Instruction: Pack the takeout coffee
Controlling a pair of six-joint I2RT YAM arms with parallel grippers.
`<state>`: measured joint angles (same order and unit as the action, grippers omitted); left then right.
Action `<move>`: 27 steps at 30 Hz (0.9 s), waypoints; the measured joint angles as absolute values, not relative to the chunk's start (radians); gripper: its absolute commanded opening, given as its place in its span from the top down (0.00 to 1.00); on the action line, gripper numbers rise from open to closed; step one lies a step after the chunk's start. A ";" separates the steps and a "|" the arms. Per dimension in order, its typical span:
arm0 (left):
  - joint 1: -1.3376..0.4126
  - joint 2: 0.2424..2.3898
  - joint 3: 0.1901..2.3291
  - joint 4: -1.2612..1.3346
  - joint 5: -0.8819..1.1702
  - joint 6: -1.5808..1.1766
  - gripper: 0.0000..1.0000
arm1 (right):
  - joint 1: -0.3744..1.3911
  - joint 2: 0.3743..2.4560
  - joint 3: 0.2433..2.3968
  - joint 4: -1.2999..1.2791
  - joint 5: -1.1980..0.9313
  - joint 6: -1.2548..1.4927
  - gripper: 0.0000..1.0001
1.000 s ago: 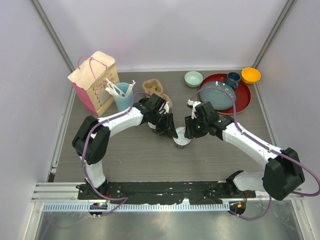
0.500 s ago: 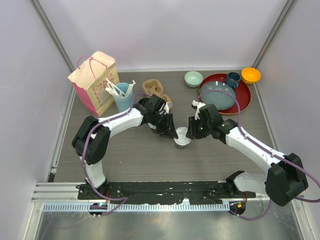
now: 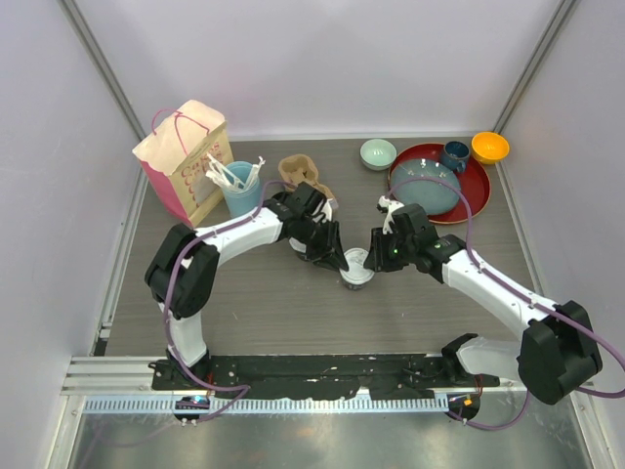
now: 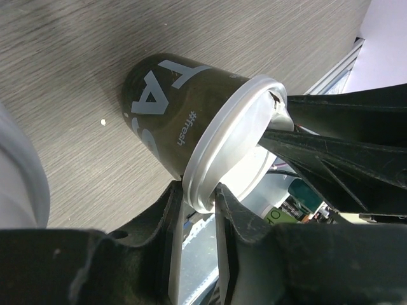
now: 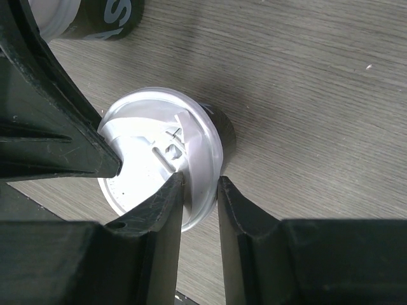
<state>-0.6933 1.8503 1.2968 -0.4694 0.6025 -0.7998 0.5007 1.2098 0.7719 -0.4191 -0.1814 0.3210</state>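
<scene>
One takeout coffee [image 3: 356, 271], a black paper cup [image 4: 165, 101] with a white lid [image 5: 143, 152], stands upright on the table between both arms. My left gripper [image 3: 337, 256] is shut on the lid's rim from the left; in the left wrist view its jaws [image 4: 200, 194] pinch the rim. My right gripper [image 3: 371, 260] is shut on the opposite side of the rim [image 5: 200, 184], one finger inside the lid and one outside. A second black cup [image 5: 105, 16] shows at the top of the right wrist view, mostly cut off.
A pink paper bag [image 3: 184, 161] stands at the back left, with a light-blue cup of utensils [image 3: 239, 191] and a cardboard cup carrier [image 3: 301, 173] beside it. At the back right are a pale green bowl [image 3: 378, 153], a red tray [image 3: 474, 195], a dark-blue mug [image 3: 455, 154] and an orange bowl [image 3: 489, 148].
The right gripper's jaws have narrowed onto the lid's rim and its wrist has shifted slightly right. The left gripper has tightened a little; the cup has stayed in place.
</scene>
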 measured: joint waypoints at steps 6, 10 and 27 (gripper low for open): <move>-0.694 1.856 1.330 -0.509 0.599 -0.780 0.59 | 0.495 1.209 0.772 -0.418 -0.196 0.316 0.68; -0.696 1.857 1.348 -0.517 0.593 -0.774 0.57 | 0.495 1.209 0.773 -0.419 -0.203 0.308 0.67; -0.678 1.858 1.375 -0.518 0.561 -0.749 0.64 | 0.496 1.234 0.826 -0.500 -0.203 0.247 0.61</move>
